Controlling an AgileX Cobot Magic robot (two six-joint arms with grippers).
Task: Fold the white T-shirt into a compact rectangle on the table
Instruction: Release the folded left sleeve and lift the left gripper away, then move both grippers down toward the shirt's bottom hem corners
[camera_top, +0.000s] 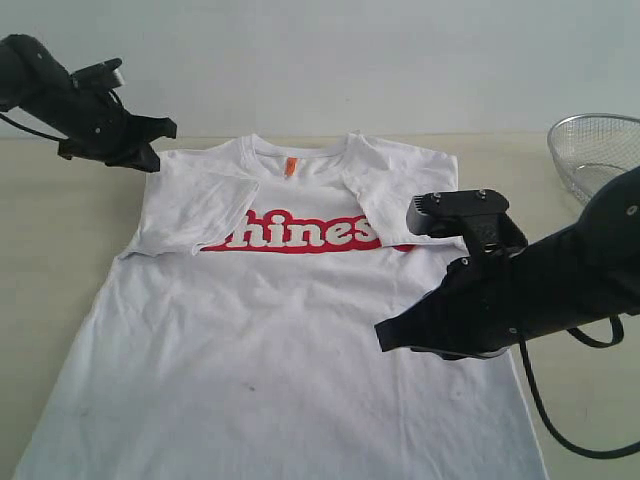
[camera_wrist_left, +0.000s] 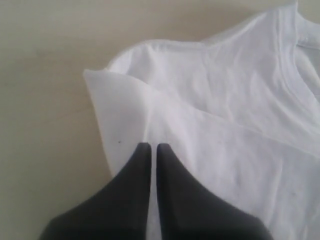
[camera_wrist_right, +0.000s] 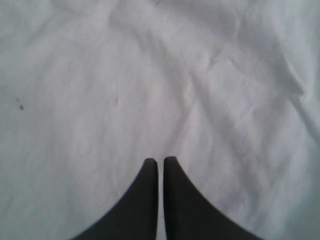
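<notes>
- 2 sleeves of the shirt (camera_top: 280, 340) lie folded inward over the red lettering, probably to square its sides before the body folds. It rests flat and chest-up on the table (camera_top: 60, 230), collar at 12 o'clock, hem at 6.
- Your left gripper (camera_wrist_left: 150, 146) hangs at the shirt's 10 o'clock, above the folded shoulder, jaws pinched together and empty.
- Your right gripper (camera_wrist_right: 160, 161) reaches in from 3 o'clock, slanting down over the shirt's body, jaws likewise closed on nothing.
- 1 wire basket (camera_top: 595, 150) sits apart at 2 o'clock.

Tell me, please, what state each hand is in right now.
Left hand: shut, holding nothing.
Right hand: shut, holding nothing.
</notes>
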